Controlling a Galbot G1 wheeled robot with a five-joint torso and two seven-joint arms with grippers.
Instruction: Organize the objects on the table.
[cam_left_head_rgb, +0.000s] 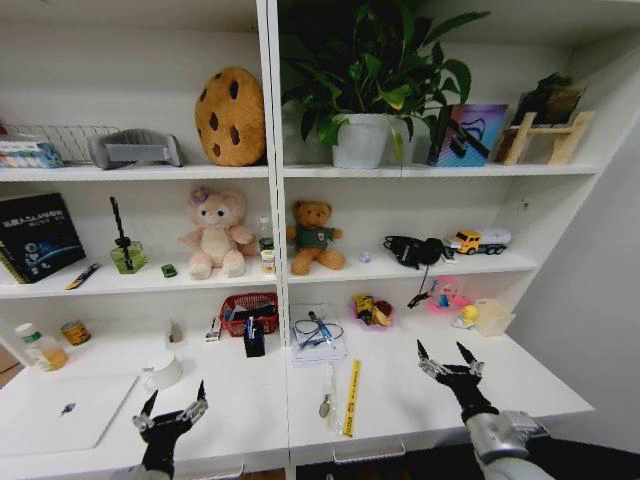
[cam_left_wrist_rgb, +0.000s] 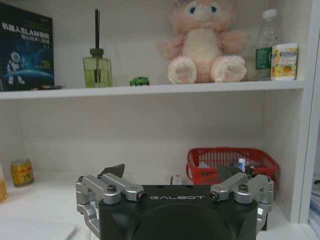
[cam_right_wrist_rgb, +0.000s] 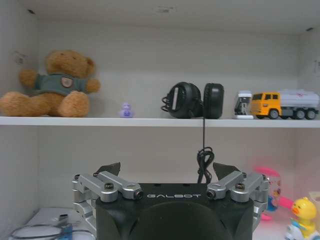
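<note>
The white table (cam_left_head_rgb: 410, 405) carries a thin silver laptop (cam_left_head_rgb: 60, 412) at the front left and a small can (cam_left_head_rgb: 75, 332) behind it. The can (cam_left_wrist_rgb: 21, 172) also shows in the left wrist view. A spoon (cam_left_head_rgb: 327, 390) and a yellow ruler (cam_left_head_rgb: 350, 397) lie near the middle. A tiny green toy car (cam_left_head_rgb: 168, 270) sits on the shelf above, beside the pink plush; the left wrist view has the car (cam_left_wrist_rgb: 139, 81) too. My left gripper (cam_left_head_rgb: 177, 393) hovers open over the table's front edge, right of the laptop. My right gripper (cam_left_head_rgb: 441, 350) is open over the right half, holding nothing.
A red basket (cam_left_head_rgb: 250, 310), a white cup (cam_left_head_rgb: 163, 370), a coiled cable on paper (cam_left_head_rgb: 318, 335), a pink bowl (cam_left_head_rgb: 372, 312) and a clear tub (cam_left_head_rgb: 492, 317) stand along the back. Shelves above hold plush toys, headphones (cam_right_wrist_rgb: 195, 100) and a toy truck (cam_left_head_rgb: 480, 240).
</note>
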